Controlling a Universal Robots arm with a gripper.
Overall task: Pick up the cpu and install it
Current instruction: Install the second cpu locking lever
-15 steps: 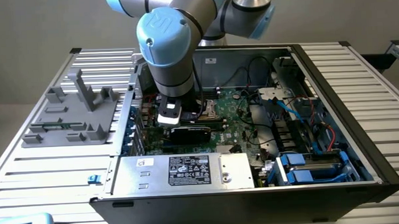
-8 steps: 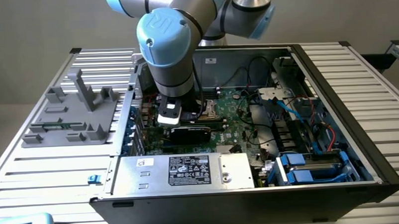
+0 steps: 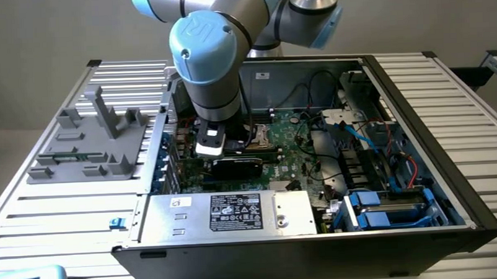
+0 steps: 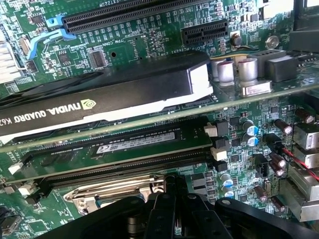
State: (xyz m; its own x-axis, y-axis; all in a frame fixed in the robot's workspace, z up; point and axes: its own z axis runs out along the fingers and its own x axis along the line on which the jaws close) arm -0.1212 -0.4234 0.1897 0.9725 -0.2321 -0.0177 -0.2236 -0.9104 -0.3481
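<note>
Nearest of all was my own black gripper (image 4: 172,201), hanging low over the green motherboard (image 4: 239,164) inside the open black computer case (image 3: 434,142). My fingers were shut, but whether they were clamped on anything I could not tell. The same went for the cpu: if I carried it, it sat hidden under me, and I could not say where it was.

Just beyond my tips lay the dark square socket with its silver metal frame (image 4: 112,191), so I judged the step in hand to be the approach to the socket, with the install itself not yet done. Seating a chip there would call for a square, level descent and a light touch, since a tilt could harm the contacts.

Past the socket ran 1 long dark memory module (image 4: 134,142) in its slot. Beyond that stood the black and white graphics card (image 4: 99,99), then 2 black expansion slots (image 4: 139,12).

My grey and pale blue arm (image 3: 204,60) reached in from above, its last link pointing almost straight down over the board, toward the exterior view's left of the case. The case sat on the ribbed silver table (image 3: 69,208), beside a grey plastic fixture (image 3: 92,145).
</note>
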